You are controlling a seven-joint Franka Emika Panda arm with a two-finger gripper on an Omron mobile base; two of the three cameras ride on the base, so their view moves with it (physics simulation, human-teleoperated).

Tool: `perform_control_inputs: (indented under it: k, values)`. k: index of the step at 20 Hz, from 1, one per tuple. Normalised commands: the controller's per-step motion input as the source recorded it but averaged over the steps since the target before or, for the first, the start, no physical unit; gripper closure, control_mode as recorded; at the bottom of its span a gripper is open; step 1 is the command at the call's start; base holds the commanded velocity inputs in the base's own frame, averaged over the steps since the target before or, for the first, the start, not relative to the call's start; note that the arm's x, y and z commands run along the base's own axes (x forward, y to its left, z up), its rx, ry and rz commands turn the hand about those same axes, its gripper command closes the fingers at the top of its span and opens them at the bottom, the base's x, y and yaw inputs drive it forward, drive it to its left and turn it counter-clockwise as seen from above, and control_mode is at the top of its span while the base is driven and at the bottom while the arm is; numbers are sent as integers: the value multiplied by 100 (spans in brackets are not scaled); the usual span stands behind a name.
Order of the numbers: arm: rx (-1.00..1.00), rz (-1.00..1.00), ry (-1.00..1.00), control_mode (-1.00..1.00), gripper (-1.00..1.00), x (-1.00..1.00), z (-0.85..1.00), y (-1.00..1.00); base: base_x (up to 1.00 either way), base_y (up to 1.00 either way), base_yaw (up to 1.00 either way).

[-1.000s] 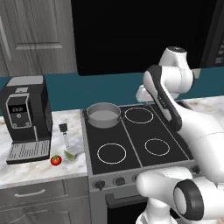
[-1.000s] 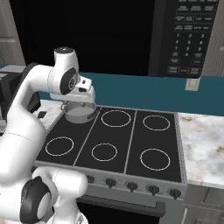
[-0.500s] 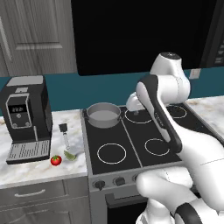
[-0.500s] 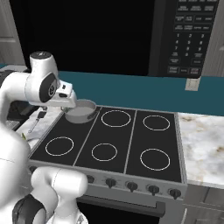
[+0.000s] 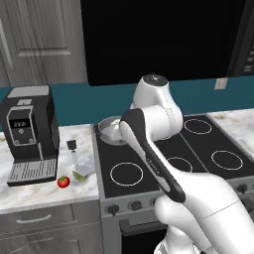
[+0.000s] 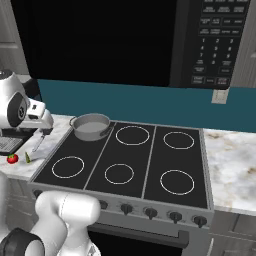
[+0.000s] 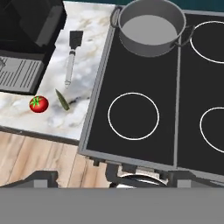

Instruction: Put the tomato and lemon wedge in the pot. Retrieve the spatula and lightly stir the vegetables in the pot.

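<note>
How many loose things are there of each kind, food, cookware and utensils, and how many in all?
Food: 2, the tomato and the lemon wedge
Cookware: 1, the pot
Utensils: 1, the spatula
Total: 4

The setting is a rendered home kitchen: a black cooktop [image 6: 125, 160] with white burner rings, a microwave [image 6: 215, 42] above, marble counter [image 5: 44, 191], coffee machine [image 5: 27, 134], and grey cabinets [image 5: 37, 42].
</note>
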Motion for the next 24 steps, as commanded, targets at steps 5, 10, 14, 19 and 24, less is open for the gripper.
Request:
perform_control_inputs:
  k: [5,10,14,19,24]
  values:
    - [-1,0,-5,-100,-100,4,-23,77,0,0,0]
    - [-1,3,1,-100,-100,8,-15,18,0,0,0]
    - [0,11,14,-100,-100,39,-20,16,0,0,0]
    - [0,18,27,-100,-100,43,-30,20,0,0,0]
    - [0,10,6,-100,-100,14,-43,5,0,0,0]
